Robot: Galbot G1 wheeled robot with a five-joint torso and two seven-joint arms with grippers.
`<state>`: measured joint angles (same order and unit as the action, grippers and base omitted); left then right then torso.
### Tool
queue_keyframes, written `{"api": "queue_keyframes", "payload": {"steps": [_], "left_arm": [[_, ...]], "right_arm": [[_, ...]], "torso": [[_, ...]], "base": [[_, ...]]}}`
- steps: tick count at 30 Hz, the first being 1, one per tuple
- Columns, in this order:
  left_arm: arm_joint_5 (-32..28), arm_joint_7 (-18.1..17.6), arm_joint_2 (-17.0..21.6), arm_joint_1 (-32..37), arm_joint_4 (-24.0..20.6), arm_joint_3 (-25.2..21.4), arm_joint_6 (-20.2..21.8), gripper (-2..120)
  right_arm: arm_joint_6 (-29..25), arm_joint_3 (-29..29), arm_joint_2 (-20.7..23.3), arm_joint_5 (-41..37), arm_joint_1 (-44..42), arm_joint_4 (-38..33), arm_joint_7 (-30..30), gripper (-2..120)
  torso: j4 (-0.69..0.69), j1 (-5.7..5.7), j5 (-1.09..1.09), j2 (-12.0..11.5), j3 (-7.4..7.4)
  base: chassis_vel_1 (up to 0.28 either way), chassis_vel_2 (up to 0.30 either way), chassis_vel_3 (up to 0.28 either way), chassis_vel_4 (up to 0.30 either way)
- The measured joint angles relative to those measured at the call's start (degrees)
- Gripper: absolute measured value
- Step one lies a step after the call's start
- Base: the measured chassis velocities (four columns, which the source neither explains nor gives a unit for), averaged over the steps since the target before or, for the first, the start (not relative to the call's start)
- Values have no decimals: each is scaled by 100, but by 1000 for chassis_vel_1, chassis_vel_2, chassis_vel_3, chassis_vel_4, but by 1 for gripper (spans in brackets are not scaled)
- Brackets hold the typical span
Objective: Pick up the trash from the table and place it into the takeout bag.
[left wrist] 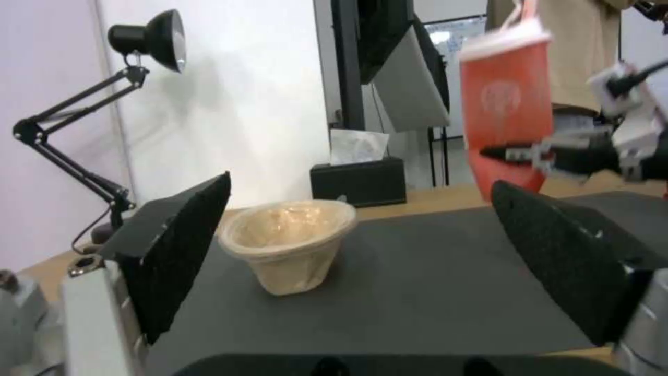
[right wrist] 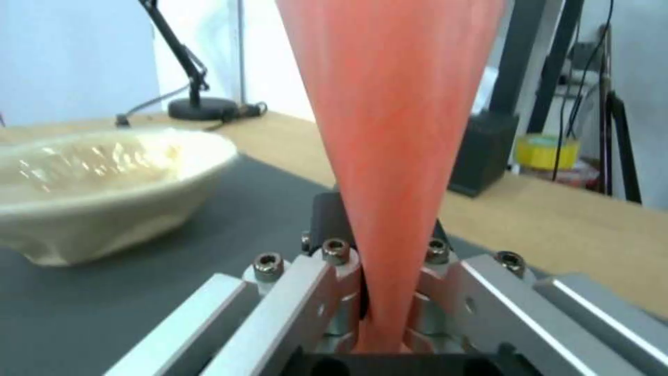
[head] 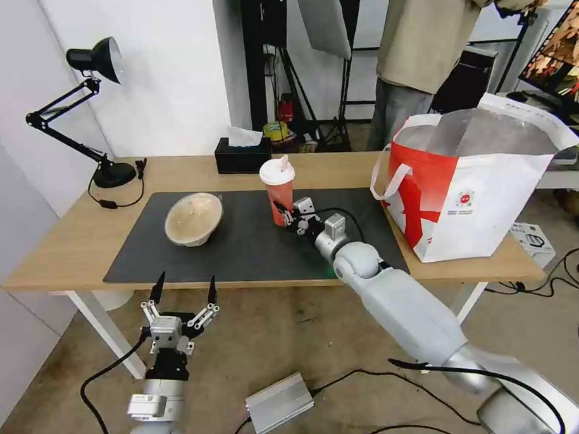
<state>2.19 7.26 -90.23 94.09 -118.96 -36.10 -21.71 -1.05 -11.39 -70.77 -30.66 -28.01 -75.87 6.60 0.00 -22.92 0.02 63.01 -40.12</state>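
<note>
Right gripper clamped on the red cup above the mat
Beige bowl waits on the mat; bag stands at the table's right end, contents hidden. Left gripper hangs spread wide, empty, in front of the table edge

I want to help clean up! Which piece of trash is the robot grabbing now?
The red cup with the white lid: the right gripper is shut on it. The beige bowl sits alone, untouched.
</note>
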Motion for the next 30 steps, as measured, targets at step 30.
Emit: {"api": "queue_keyframes", "payload": {"steps": [30], "left_arm": [[52, 16, 232, 417, -803, 34, -22, 100]], "right_arm": [[589, 1159, 3079, -1919, -145, -4046, -363, 3]], "torso": [[0, 1, -1, 2, 2]], "base": [[0, 0, 0, 0]]}}
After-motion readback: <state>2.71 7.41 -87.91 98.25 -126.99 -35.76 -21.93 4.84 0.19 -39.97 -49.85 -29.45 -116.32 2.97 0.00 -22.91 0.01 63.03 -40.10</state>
